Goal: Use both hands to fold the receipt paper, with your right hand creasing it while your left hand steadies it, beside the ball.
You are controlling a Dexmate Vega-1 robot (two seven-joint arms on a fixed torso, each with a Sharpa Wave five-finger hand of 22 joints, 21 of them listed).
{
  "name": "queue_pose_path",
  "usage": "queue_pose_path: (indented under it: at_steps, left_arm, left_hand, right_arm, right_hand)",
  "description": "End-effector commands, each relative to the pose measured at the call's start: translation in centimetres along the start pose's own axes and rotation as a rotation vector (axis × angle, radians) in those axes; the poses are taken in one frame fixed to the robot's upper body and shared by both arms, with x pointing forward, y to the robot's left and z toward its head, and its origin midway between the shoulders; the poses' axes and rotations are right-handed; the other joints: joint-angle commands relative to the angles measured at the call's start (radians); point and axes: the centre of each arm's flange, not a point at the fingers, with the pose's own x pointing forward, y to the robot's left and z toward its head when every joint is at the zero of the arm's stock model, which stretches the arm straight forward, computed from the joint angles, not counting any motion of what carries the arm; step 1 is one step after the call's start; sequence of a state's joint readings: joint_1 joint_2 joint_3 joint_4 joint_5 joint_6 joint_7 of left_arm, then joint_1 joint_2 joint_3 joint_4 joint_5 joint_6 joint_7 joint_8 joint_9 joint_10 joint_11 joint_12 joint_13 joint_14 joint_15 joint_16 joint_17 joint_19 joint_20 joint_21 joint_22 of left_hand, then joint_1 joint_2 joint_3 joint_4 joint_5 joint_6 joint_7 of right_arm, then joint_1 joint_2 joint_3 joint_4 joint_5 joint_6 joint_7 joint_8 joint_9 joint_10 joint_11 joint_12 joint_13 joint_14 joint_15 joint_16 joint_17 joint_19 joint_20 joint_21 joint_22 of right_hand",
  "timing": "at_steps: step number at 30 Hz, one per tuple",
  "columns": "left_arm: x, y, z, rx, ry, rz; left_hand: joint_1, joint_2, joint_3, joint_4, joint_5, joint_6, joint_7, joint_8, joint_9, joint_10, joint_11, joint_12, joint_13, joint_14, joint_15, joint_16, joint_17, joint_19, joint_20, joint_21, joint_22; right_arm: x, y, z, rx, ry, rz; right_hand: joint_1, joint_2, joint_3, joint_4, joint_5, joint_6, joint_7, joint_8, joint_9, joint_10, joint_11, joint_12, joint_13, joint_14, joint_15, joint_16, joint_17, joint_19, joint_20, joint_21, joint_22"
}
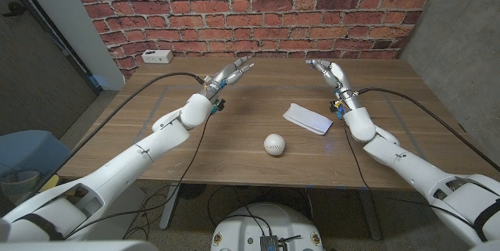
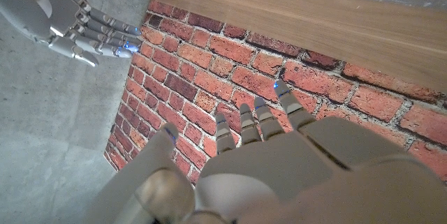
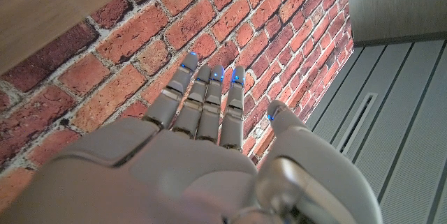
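Lying on the wooden tabletop (image 1: 258,165), the white receipt paper (image 1: 307,118) sits just beside the white ball (image 1: 274,145), behind it and a little toward the robot's right, the two close but not touching; the paper looks like a flattened, slanted strip. Both hands are raised above the tabletop, well apart from the ball, and neither touches the paper. The left hand (image 1: 229,76) hangs far to the ball's left and behind it, its fingers (image 2: 241,128) stretched out straight, close alongside one another and holding nothing, pointing toward the brick wall (image 1: 258,8). The right hand (image 1: 329,73) hangs behind the ball and to its right, above and beyond the paper's far end, its fingers (image 3: 209,98) also extended side by side with the thumb set apart, empty. A small white box (image 1: 157,56) stands at the tabletop's far edge against the wall, well away from the ball on the left side.
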State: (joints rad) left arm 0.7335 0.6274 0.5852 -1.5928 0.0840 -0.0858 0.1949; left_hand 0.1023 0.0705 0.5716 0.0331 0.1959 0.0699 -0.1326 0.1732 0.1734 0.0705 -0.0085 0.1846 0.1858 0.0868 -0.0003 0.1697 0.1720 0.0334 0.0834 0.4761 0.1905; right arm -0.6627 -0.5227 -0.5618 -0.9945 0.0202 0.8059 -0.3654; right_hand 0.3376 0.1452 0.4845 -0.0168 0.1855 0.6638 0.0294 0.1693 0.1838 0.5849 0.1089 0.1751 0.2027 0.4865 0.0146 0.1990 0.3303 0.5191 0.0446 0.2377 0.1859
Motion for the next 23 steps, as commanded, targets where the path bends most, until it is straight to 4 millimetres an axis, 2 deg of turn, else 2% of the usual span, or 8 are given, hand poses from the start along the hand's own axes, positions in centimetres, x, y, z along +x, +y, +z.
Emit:
queue_pose_path:
  at_steps: [1,3,8,11,13,15,19,23]
  left_arm:
    - [-0.6,1.4,-1.8,-0.258,-0.030,0.004]
    - [-0.8,1.6,-2.2,-0.313,-0.037,-0.009]
    - [-1.2,2.0,-2.7,-0.362,-0.058,-0.023]
    - [-1.5,2.3,-3.0,-0.381,-0.068,-0.033]
    - [-1.8,2.4,-3.3,-0.406,-0.071,-0.037]
    - [-2.1,2.5,-3.8,-0.433,-0.064,-0.042]
    - [-2.7,2.6,-5.5,-0.463,-0.025,-0.051]
    - [-3.0,2.2,-7.7,-0.590,-0.019,-0.091]
  left_hand:
    - [0.007,0.011,0.004,-0.011,0.001,-0.038,0.023,-0.006,0.001,-0.037,-0.006,-0.005,-0.001,-0.035,-0.003,-0.001,0.000,-0.010,-0.015,-0.012,0.001]
    - [0.007,0.015,0.004,-0.013,0.002,-0.078,0.039,-0.010,-0.001,-0.055,-0.011,-0.005,-0.003,-0.051,-0.008,0.000,-0.001,-0.017,-0.023,-0.018,0.000]
    - [0.004,0.028,0.007,-0.010,0.005,-0.096,0.065,-0.007,-0.001,-0.068,-0.016,-0.004,-0.004,-0.070,-0.015,0.000,0.000,-0.020,-0.037,-0.023,-0.001]
    - [0.003,0.060,0.017,0.002,0.009,-0.098,0.083,-0.001,-0.001,-0.068,-0.022,0.000,-0.006,-0.074,-0.026,0.005,0.000,-0.018,-0.049,-0.025,-0.002]
    - [0.008,0.103,0.036,0.017,0.013,-0.098,0.098,0.003,-0.002,-0.062,-0.028,0.005,-0.007,-0.075,-0.024,0.008,0.000,-0.016,-0.047,-0.028,-0.002]
    - [0.037,0.135,0.075,0.018,0.010,-0.086,0.098,0.008,-0.002,-0.047,-0.038,0.011,-0.008,-0.065,-0.036,0.011,-0.003,-0.006,-0.058,-0.028,-0.003]
    - [0.070,0.136,0.112,0.007,0.009,-0.078,0.092,0.008,-0.003,-0.044,-0.042,0.010,-0.009,-0.061,-0.043,0.010,-0.005,-0.003,-0.066,-0.030,-0.004]
    - [0.050,0.090,0.095,0.027,-0.009,-0.101,0.098,0.000,-0.002,-0.067,-0.034,0.002,-0.008,-0.075,-0.039,0.008,0.001,-0.013,-0.064,-0.037,-0.003]
  right_arm:
    - [0.3,-1.0,0.1,0.263,0.045,-0.051]
    - [0.4,-1.2,0.0,0.327,0.060,-0.059]
    - [0.6,-1.5,-0.2,0.442,0.087,-0.075]
    - [0.9,-2.1,-0.4,0.488,0.089,-0.097]
    - [1.1,-2.6,-0.4,0.501,0.092,-0.118]
    - [1.1,-2.8,-0.4,0.508,0.101,-0.160]
    - [0.0,-1.8,1.3,0.528,0.065,-0.208]
    - [-0.7,0.2,3.8,0.604,0.020,-0.184]
  right_hand:
    - [-0.002,-0.026,0.001,-0.015,0.001,-0.047,-0.003,-0.002,0.003,-0.036,-0.008,0.000,0.001,-0.028,0.004,-0.011,-0.014,-0.013,0.001,-0.011,-0.001]
    - [-0.006,-0.034,-0.001,-0.020,0.002,-0.069,-0.005,-0.001,0.003,-0.054,-0.004,0.001,0.000,-0.045,0.009,-0.016,-0.021,-0.020,0.002,-0.016,-0.002]
    - [-0.023,-0.049,-0.010,-0.023,0.003,-0.130,-0.005,-0.003,0.003,-0.099,-0.003,0.000,-0.001,-0.083,0.016,-0.020,-0.034,-0.028,0.013,-0.022,-0.005]
    - [-0.031,-0.053,-0.014,-0.022,0.003,-0.141,-0.002,-0.001,0.003,-0.108,-0.004,0.001,-0.001,-0.088,0.021,-0.018,-0.037,-0.028,0.019,-0.023,-0.005]
    - [-0.034,-0.055,-0.016,-0.021,0.003,-0.143,0.000,0.001,0.003,-0.110,0.000,0.002,-0.001,-0.087,0.023,-0.016,-0.038,-0.025,0.019,-0.022,-0.006]
    - [-0.039,-0.058,-0.019,-0.020,0.003,-0.146,0.002,0.002,0.003,-0.108,0.006,0.005,-0.001,-0.085,0.027,-0.014,-0.040,-0.022,0.020,-0.022,-0.006]
    - [-0.045,-0.057,-0.020,-0.018,0.003,-0.147,0.008,0.006,0.003,-0.104,0.008,0.009,-0.001,-0.084,0.035,-0.011,-0.042,-0.023,0.019,-0.023,-0.006]
    - [-0.008,-0.041,0.002,-0.050,0.009,-0.144,0.012,0.014,0.003,-0.096,0.005,0.017,-0.001,-0.075,0.032,-0.006,-0.057,-0.023,0.011,-0.025,-0.006]
